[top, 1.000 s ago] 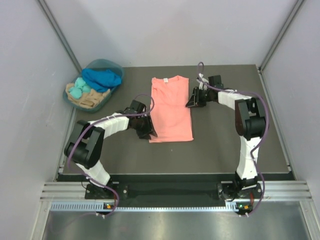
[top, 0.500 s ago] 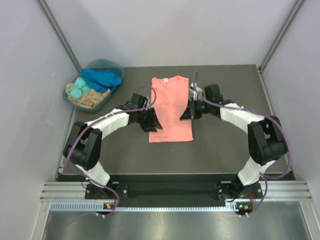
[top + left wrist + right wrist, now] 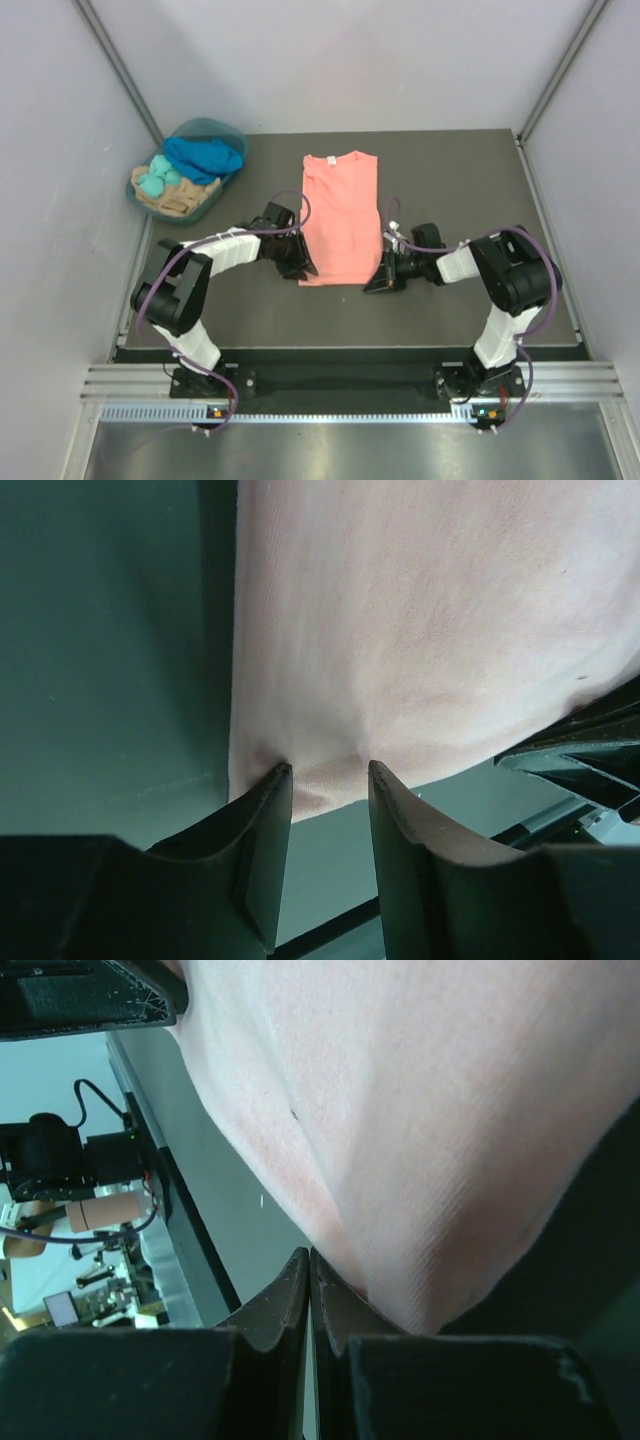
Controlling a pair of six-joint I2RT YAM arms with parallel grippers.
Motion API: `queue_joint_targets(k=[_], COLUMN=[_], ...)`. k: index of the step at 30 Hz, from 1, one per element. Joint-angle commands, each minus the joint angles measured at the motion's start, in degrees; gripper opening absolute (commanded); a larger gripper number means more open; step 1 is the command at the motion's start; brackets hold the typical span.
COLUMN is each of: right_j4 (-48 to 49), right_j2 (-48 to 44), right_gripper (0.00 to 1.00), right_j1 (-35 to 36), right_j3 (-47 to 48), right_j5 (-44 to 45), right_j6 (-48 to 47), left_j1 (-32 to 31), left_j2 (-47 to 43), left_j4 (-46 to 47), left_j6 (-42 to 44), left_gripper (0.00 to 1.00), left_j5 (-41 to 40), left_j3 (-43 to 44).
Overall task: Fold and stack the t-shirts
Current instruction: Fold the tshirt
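Note:
A salmon-pink t-shirt (image 3: pixel 340 210) lies flat in a long strip on the dark table, neck at the far end. My left gripper (image 3: pixel 303 266) is at its near left corner. In the left wrist view that gripper (image 3: pixel 328 772) is open, both fingertips (image 3: pixel 281 776) pressing on the pink hem (image 3: pixel 420 640). My right gripper (image 3: pixel 379 282) is at the near right corner. In its own view the right gripper (image 3: pixel 310 1256) is shut, the pink cloth (image 3: pixel 420 1110) lying against the outside of one finger. Blue (image 3: pixel 205 155), turquoise (image 3: pixel 155 181) and tan (image 3: pixel 180 199) t-shirts sit bunched in the basket.
The round teal basket (image 3: pixel 200 124) stands at the table's far left corner. Grey walls enclose the table on three sides. The metal rail with the arm bases (image 3: pixel 340 385) runs along the near edge.
The right arm swept from the shirt's far right side down to its near right corner, and its jaws shut on the way. The left gripper stayed by the near left corner.

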Motion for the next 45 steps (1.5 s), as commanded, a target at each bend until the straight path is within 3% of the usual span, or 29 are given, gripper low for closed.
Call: queue_joint_targets(k=[1, 5, 11, 23, 29, 32, 36, 40, 45], right_j4=[3.03, -2.25, -7.79, -4.99, -9.36, -13.14, -18.78, -26.60, -30.39], right_j2=[-3.13, -8.04, -8.24, 4.16, -3.72, -9.70, -15.61, -17.99, -18.17], right_gripper=[0.01, 0.01, 0.01, 0.02, 0.04, 0.13, 0.32, 0.48, 0.57], right_j1=[-0.32, -0.76, -1.63, -8.75, -9.02, -8.93, -8.84, -8.76, -7.97], right_j3=[-0.01, 1.84, 6.49, 5.44, 6.32, 6.50, 6.15, 6.23, 5.62], right_j5=[-0.90, -1.60, -1.69, -2.74, -2.84, -0.82, 5.15, 15.59, 21.16], right_j6=[-2.25, -3.49, -4.63, -5.78, -5.95, -5.95, -7.44, -9.29, -8.33], left_j1=[-0.15, -0.06, -0.32, -0.68, -0.68, -0.68, -0.50, 0.46, 0.73], left_j2=[0.59, -1.07, -5.38, -3.89, -5.64, -8.72, -10.92, -9.70, -8.64], left_j4=[-0.95, -3.75, -5.17, -1.03, -5.32, -9.80, -13.77, -12.38, -7.81], left_j6=[0.95, 1.74, 1.65, 1.13, 1.21, 2.35, 6.12, 7.63, 6.40], left_gripper=[0.42, 0.43, 0.44, 0.43, 0.44, 0.47, 0.54, 0.55, 0.55], left_j5=[-6.04, -5.34, -1.92, -6.82, -8.07, -7.19, -8.93, -6.50, -4.11], left_j3=[-2.59, 0.75, 4.18, -6.89, -4.27, 0.91, 6.54, 3.66, -2.22])
